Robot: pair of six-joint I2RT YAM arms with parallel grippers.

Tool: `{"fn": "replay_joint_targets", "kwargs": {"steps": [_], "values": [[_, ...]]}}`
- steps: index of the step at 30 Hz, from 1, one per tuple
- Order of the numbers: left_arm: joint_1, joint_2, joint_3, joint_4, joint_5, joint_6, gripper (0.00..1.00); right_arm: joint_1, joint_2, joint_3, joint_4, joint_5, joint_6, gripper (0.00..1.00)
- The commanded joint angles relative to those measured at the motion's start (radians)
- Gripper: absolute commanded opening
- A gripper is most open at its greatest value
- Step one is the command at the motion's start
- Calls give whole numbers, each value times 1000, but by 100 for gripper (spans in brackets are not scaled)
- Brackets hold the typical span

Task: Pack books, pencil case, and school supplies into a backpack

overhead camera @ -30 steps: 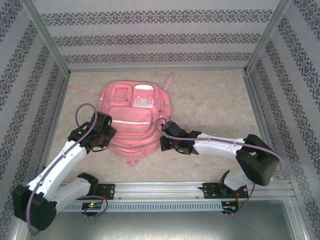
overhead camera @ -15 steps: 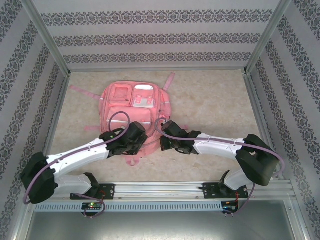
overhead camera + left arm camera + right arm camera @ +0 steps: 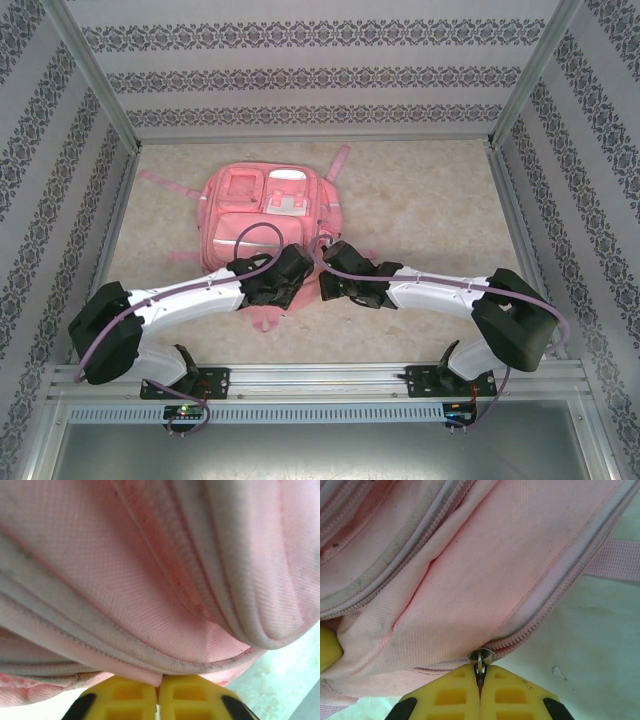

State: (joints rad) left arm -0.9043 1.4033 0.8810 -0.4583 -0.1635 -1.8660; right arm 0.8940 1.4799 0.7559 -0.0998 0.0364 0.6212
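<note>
Right hand [image 3: 480, 680] tight on backpack [image 3: 485, 580] zipper pull [image 3: 480, 659]; left hand [image 3: 159, 685] pressed together, both arms outstretched.

From my screen the backpack [image 3: 485, 570] is matt pink woven cloth with a coarse weave you can really see, and the pale piping looks grubby. The zip pull [image 3: 480, 658] is shiny metal. The pads [image 3: 450, 695] are grid-patterned yellow plastic. The table [image 3: 430, 210] looks matt and stone-patterned, and the rail [image 3: 330, 378] is dull brushed aluminium.
</note>
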Motion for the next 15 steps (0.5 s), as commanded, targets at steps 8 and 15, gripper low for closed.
{"fn": "replay_joint_targets", "kwargs": {"steps": [8, 15], "values": [[-7, -224, -85, -235, -176, -30, 0, -97, -19, -23, -11, 48, -56, 0], [-7, -380, -93, -348, -215, -13, 0, -251, 48, 16, -4, 68, -145, 0]]}}
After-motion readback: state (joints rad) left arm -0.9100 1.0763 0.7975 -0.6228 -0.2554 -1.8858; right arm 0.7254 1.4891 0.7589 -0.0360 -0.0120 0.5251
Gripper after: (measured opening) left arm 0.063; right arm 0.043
